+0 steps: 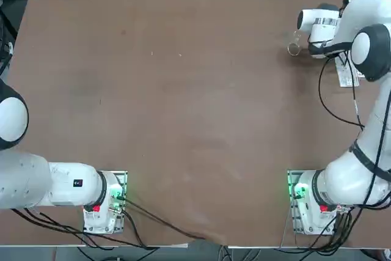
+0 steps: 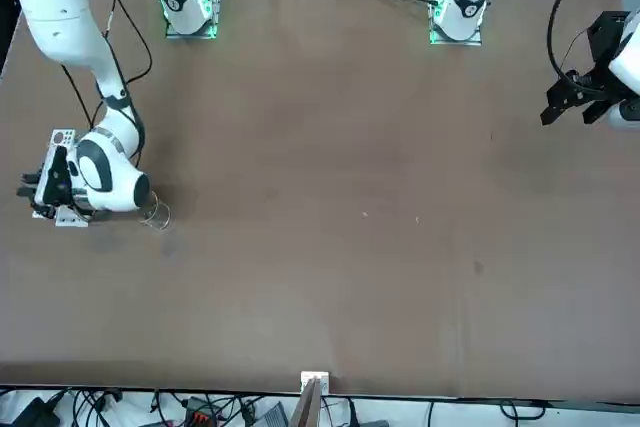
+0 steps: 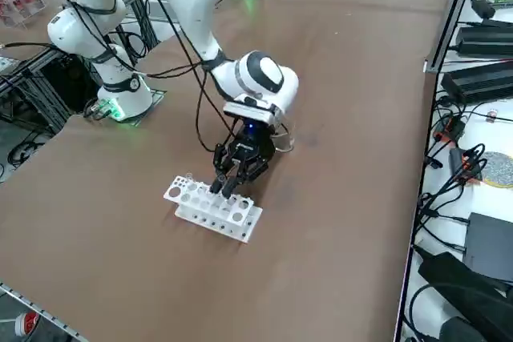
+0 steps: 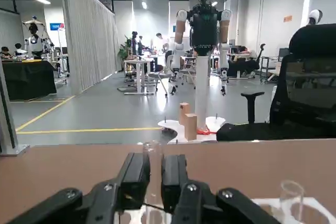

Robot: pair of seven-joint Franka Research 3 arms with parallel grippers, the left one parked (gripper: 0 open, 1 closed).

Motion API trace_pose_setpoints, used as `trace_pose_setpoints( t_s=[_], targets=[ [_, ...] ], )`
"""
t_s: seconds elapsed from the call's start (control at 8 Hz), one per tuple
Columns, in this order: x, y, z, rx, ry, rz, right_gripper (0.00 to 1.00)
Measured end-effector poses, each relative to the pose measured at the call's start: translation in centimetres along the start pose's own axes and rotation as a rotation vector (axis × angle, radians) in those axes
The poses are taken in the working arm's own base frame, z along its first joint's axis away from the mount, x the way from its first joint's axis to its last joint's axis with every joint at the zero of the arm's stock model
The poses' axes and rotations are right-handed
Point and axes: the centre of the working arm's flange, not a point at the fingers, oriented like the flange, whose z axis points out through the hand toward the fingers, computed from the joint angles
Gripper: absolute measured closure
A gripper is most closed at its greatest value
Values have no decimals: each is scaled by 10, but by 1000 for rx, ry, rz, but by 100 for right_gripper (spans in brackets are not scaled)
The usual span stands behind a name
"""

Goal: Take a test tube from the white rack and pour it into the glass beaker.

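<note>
Right gripper (image 3: 224, 188) is positioned at the white rack (image 3: 212, 208), above the middle of its length, with both black fingers narrowed against opposite sides of a clear test tube (image 4: 154, 174). The gripped tube is upright between the fingertips; whether its lower end is clear of the rack's hole cannot be determined. The gripper is laid over sideways, directed across the rack rather than straight down. A second clear tube (image 4: 292, 201) stands in the same rack, beside the gripped one and apart from the fingers. The rack is white, long and narrow, with round holes through its upper plate and a second perforated strip below; it rests on the brown tabletop (image 1: 183, 102). The glass beaker (image 1: 294, 47) is located on the robot's left side of the rack, near it but apart, close by the white wrist housing (image 1: 321, 29) of the right arm. Its wall is transparent and only the round rim is distinct; contents cannot be determined. A black cable (image 1: 324, 99) loops from the wrist, passing on the robot-base side of the rack.
</note>
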Motion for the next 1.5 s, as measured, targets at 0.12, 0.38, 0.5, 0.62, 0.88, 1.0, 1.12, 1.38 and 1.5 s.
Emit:
trace_pose_setpoints(
  t_s=[0.12, 0.38, 0.5, 0.62, 0.88, 1.0, 1.12, 1.38, 1.5],
  targets=[
    [-7, 1, 0, 2, 2, 5, 81],
    [-16, 2, -2, 4, 3, 8, 81],
    [-20, 3, -2, 5, 3, 7, 80],
    [-24, 3, -3, 6, 4, 3, 80],
    [-27, 4, -3, 5, 7, -1, 78],
    [-27, 5, -2, 2, 11, -1, 63],
    [-27, 5, -2, 1, 13, -2, 43],
    [-24, 3, -3, 0, 17, -12, 5],
    [-13, -3, -6, -11, 18, -29, 0]
  ],
)
